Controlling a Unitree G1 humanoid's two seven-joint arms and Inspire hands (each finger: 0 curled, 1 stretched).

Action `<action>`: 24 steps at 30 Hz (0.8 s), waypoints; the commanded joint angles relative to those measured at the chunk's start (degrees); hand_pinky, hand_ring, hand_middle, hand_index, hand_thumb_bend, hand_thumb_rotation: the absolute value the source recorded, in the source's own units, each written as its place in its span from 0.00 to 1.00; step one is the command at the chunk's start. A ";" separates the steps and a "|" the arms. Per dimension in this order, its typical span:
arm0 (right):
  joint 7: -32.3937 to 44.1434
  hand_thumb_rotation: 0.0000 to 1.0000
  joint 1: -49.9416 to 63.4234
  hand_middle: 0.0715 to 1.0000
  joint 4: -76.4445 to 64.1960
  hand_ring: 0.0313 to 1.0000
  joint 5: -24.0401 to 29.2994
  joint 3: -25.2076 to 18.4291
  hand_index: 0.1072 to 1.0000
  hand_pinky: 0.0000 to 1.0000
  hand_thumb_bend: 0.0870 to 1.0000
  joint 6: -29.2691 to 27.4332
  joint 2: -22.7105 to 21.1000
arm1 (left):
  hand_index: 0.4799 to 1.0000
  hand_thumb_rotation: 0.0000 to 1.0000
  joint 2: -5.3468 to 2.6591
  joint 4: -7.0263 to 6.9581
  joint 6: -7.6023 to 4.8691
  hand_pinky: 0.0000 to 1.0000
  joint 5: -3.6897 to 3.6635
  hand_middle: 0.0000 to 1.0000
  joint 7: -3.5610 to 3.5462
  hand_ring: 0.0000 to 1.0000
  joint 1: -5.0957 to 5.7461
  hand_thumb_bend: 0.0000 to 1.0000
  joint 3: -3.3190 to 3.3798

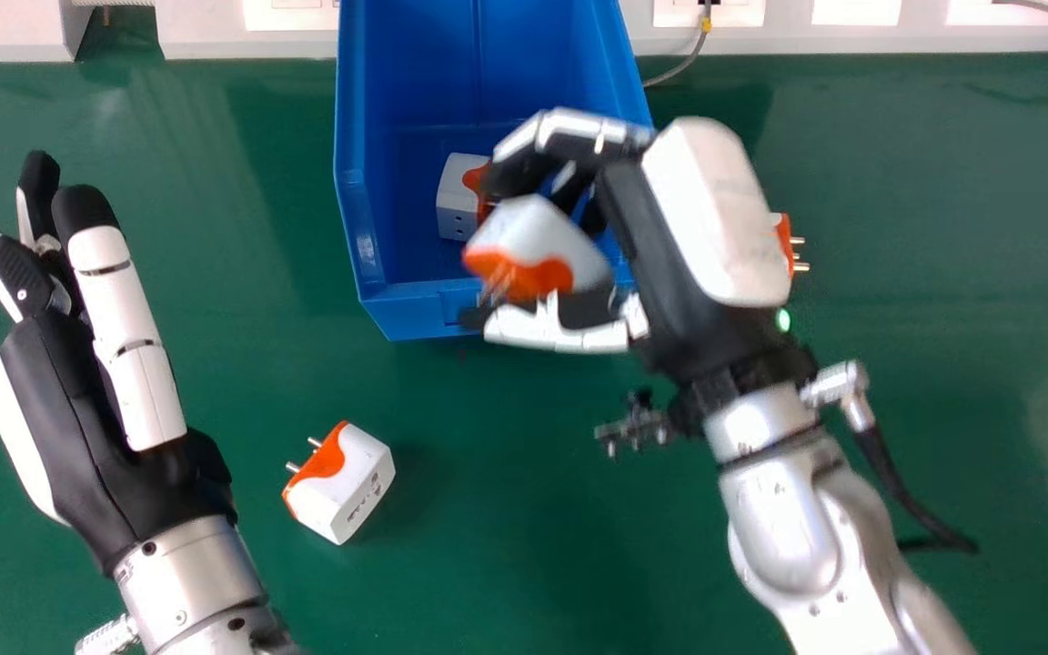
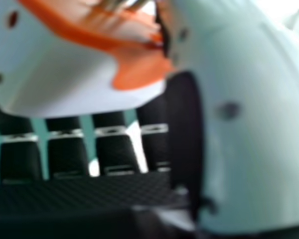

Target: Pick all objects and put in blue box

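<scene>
My right hand (image 1: 697, 218) is over the front right part of the blue box (image 1: 362, 236), its fingers and thumb curled round a white and orange plug adapter (image 1: 542, 246). In the right hand view that adapter (image 2: 65, 74) lies between the thumb and fingers of my right hand (image 2: 249, 124). A second adapter (image 1: 458, 198) sits inside the box, partly behind the held one. Another adapter (image 1: 351, 482) lies on the green table, prongs toward the left. One more adapter (image 1: 784, 238) shows behind my right hand, mostly covered. My left hand (image 1: 78, 409) stands open at the left.
A white ledge with sockets (image 1: 251, 36) runs along the table's far edge behind the box. A grey cable (image 1: 692, 56) comes down just right of the box. The green table (image 1: 506, 528) spreads between the two arms.
</scene>
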 commanded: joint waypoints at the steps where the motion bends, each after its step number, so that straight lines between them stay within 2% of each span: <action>1: -2.99 0.00 -4.69 0.45 1.79 0.40 0.25 -1.32 0.47 0.33 0.45 -2.28 0.93 | 0.89 0.82 -5.50 -0.50 -0.08 0.93 0.57 0.95 0.30 0.95 -0.69 0.53 -0.33; 4: -4.76 0.00 -9.27 0.45 6.16 0.39 -0.24 -2.01 0.46 0.33 0.45 -2.83 0.84 | 0.89 0.82 -5.47 -0.27 0.03 0.94 0.84 0.95 0.55 0.96 -1.14 0.53 -0.24; 8: -8.54 0.00 -16.35 0.45 15.72 0.39 -1.61 -1.96 0.47 0.32 0.45 -4.10 0.52 | 0.90 0.83 -5.41 0.09 -0.13 0.95 0.20 0.95 0.37 0.96 -1.74 0.53 -0.05; 14: -14.30 0.00 -27.79 0.44 37.92 0.39 -1.50 -0.68 0.47 0.33 0.45 -6.29 1.61 | 0.89 0.84 -5.63 0.59 -0.05 0.94 0.50 0.95 0.74 0.96 -2.56 0.52 0.10; 18: -17.42 0.00 -34.19 0.45 52.23 0.40 -2.61 1.83 0.47 0.33 0.45 -6.34 2.72 | 0.90 0.84 -5.39 0.94 -0.91 0.94 0.04 0.96 0.40 0.96 -2.69 0.52 0.12; 24: -18.42 0.00 -37.80 0.44 62.51 0.42 -2.45 4.25 0.45 0.35 0.45 -7.18 4.03 | 0.91 0.84 -5.33 1.30 -1.88 0.95 0.07 0.96 0.27 0.96 -2.30 0.52 0.00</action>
